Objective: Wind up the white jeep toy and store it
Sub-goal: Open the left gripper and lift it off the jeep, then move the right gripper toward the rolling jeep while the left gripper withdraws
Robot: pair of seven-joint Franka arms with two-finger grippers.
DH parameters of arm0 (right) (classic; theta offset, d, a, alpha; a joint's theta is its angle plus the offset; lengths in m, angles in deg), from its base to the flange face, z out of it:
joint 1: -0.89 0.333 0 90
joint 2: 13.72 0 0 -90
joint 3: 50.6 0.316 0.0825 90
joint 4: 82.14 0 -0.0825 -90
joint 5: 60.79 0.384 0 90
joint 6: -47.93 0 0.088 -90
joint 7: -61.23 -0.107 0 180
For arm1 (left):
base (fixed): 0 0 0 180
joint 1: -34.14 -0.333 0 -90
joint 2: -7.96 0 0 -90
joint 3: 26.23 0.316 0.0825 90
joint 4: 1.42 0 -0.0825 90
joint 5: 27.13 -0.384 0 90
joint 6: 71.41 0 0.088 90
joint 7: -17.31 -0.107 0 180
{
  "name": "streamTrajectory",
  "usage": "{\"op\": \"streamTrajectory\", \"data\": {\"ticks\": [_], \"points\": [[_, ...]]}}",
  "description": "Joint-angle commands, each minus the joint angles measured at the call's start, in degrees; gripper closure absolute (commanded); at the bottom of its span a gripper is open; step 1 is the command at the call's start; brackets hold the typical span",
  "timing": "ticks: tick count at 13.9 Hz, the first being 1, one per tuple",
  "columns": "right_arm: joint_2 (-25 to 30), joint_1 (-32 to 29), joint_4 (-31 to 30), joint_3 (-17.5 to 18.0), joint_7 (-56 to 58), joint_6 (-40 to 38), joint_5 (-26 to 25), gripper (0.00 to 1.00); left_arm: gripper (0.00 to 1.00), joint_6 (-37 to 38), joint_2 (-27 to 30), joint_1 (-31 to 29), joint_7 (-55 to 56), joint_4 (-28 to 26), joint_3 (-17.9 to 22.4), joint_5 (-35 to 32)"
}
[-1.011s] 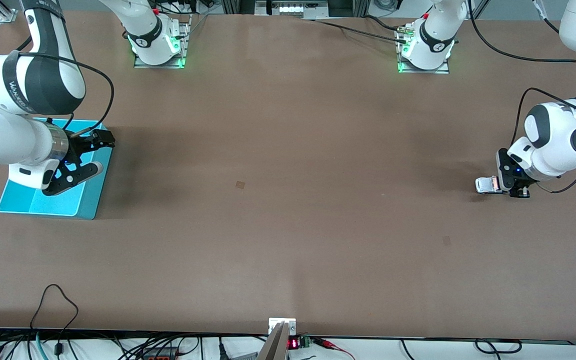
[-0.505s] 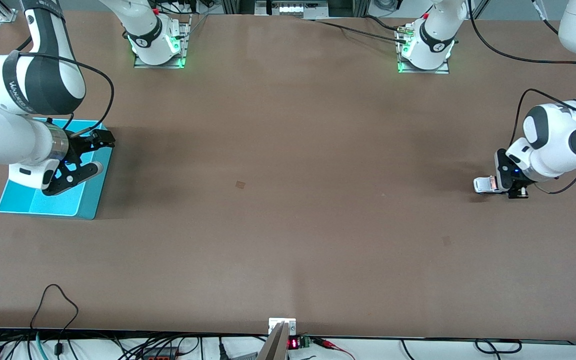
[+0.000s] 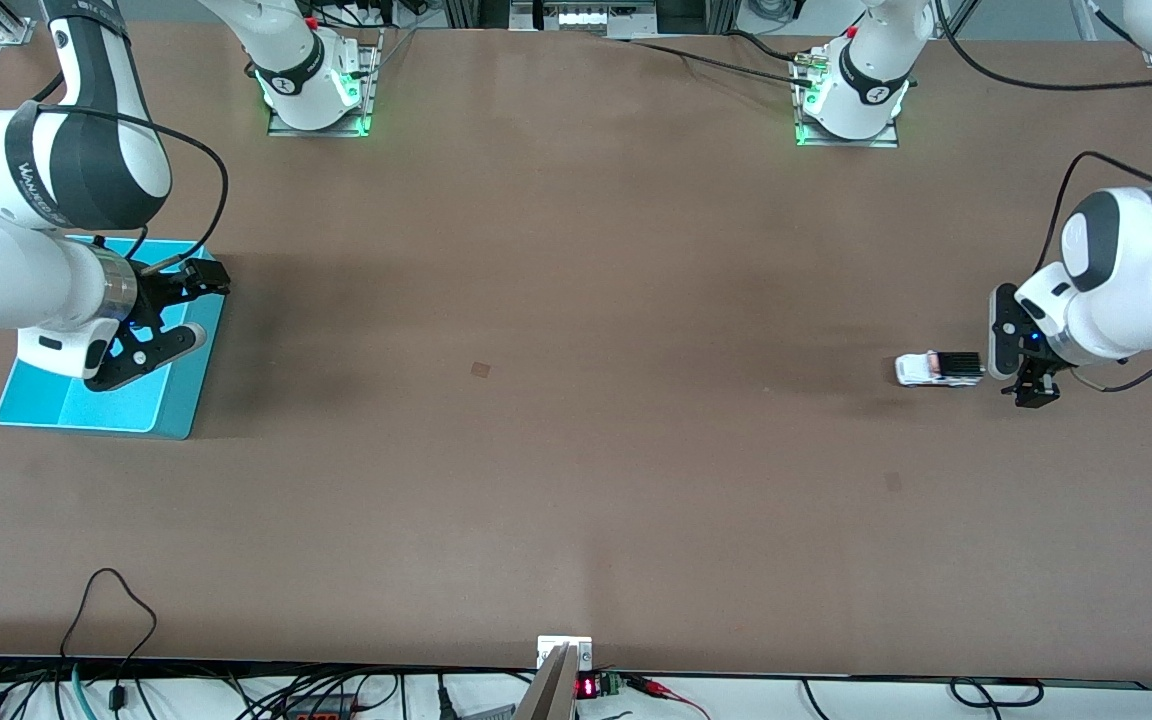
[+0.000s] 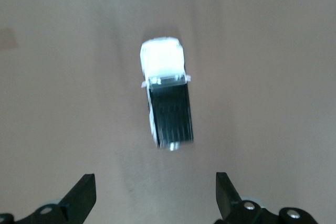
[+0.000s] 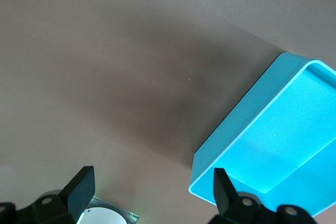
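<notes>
Jaws on both arms stand apart, and neither is clamped on anything. We find the left gripper (image 3: 1026, 370) well above the counter (image 3: 576, 480) toward the left arm's end, its two black fingers (image 4: 84, 198) spread wide with bare counter between them. The white jeep toy (image 3: 938, 369) sits on the counter below that gripper, on the side toward the right arm's end — clear of the fingertips, with a visible gap. In the left wrist view the jeep (image 4: 167, 95) shows its white bonnet pointing away from the gripper and its black ribbed roof panel toward it; all of the body we can see rests flat on its wheels, upright. Its outline is slightly smeared in that view, so finer detail we leave unreported.

We note the right gripper (image 3: 171, 315) hanging over the cyan bin (image 3: 86, 412) at the right arm's end of the counter, fingers parted and holding nothing; this arm waits. The right wrist view shows one corner of the bin (image 5: 273, 145) — raised walls, flat floor — and nothing lying on the part of the floor in sight. Jeep and bin are well apart, at the two ends of the counter.
</notes>
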Motion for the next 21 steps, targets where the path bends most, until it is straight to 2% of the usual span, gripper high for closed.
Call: {"op": "streamTrajectory", "data": {"ticks": [1,3,6,11,16,21], "points": [[0.13,-0.24,0.21,-0.05,0.91,-0.66,0.66,0.00,0.00,0.72,1.35,-0.52,-0.12,-0.50,-2.21,-0.69],[0.13,-0.24,0.21,-0.05,0.91,-0.66,0.58,0.00,0.00,0.29,1.35,0.79,0.41,-0.24,-3.00,0.87],[0.13,-0.24,0.21,-0.05,0.91,-0.75,0.58,0.00,0.00,0.19,1.27,2.64,1.73,0.47,-3.01,9.91],[0.13,-0.24,0.12,-0.05,0.91,-0.66,0.66,0.00,0.00,-0.68,0.83,5.81,9.88,2.22,-2.66,18.37],[0.13,-0.33,0.03,-0.05,0.99,-0.75,0.66,0.00,0.00,-0.60,1.53,8.01,38.32,2.93,-2.13,18.47],[0.22,-1.64,-1.63,-0.05,5.20,0.65,1.63,0.00,0.00,-0.07,5.04,10.02,60.05,2.93,-0.82,18.47]]}}
